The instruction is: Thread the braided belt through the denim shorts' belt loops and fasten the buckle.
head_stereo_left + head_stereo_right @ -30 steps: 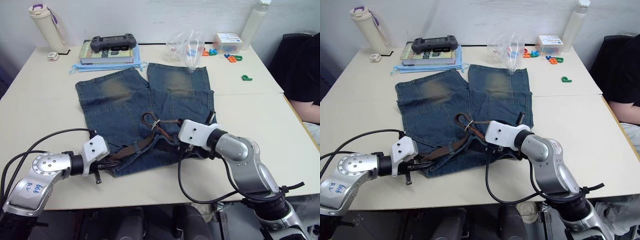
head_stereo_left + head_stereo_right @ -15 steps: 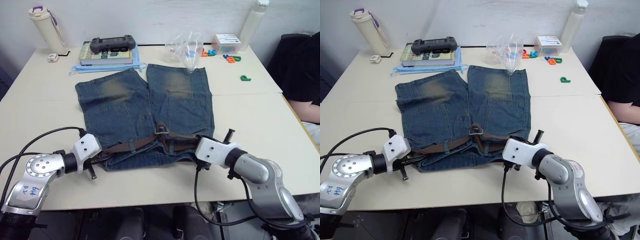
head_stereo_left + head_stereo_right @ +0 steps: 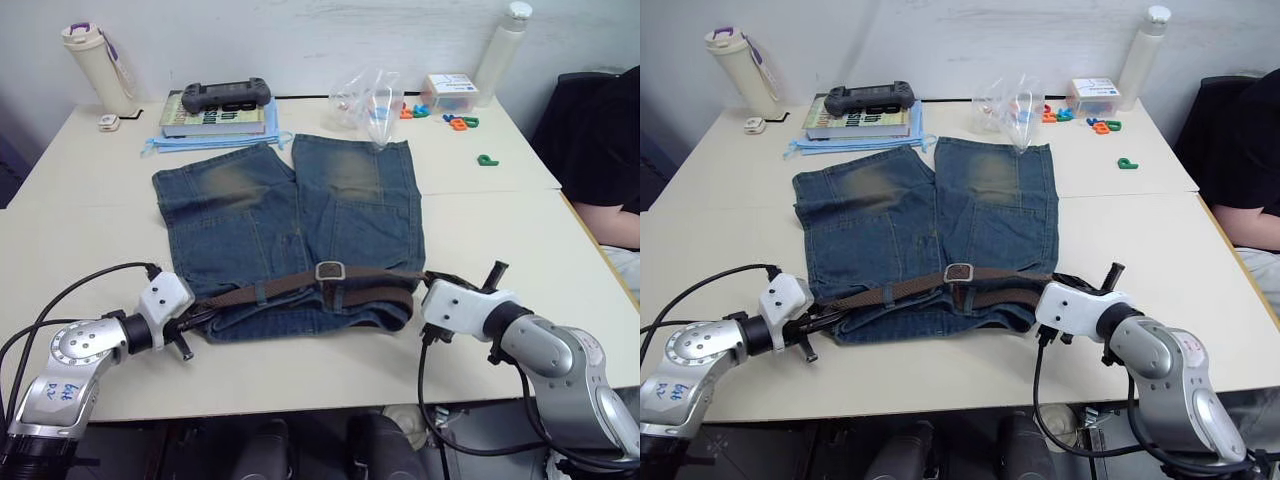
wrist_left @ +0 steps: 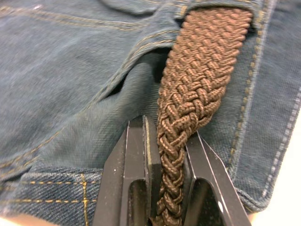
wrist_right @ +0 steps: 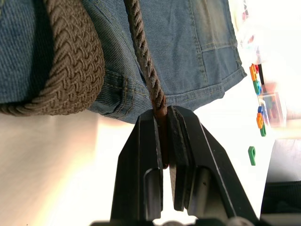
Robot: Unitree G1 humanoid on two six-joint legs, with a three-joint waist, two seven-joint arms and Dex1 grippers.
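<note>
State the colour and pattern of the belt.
Dark brown, braided weave; the belt shows best in the left wrist view.

A dark brown braided woven belt (image 3: 290, 289) crossed blue denim shorts (image 3: 250, 215) with faded yellowish-brown patches, orange stitching.

Your denim shorts (image 3: 290, 225) lie flat, waist toward you. The braided belt (image 3: 290, 287) stretches taut across the waistband, buckle (image 3: 330, 270) centred.

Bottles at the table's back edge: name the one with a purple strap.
The cream bottle at the robot's far left; the white bottle at the far right has none.
</note>
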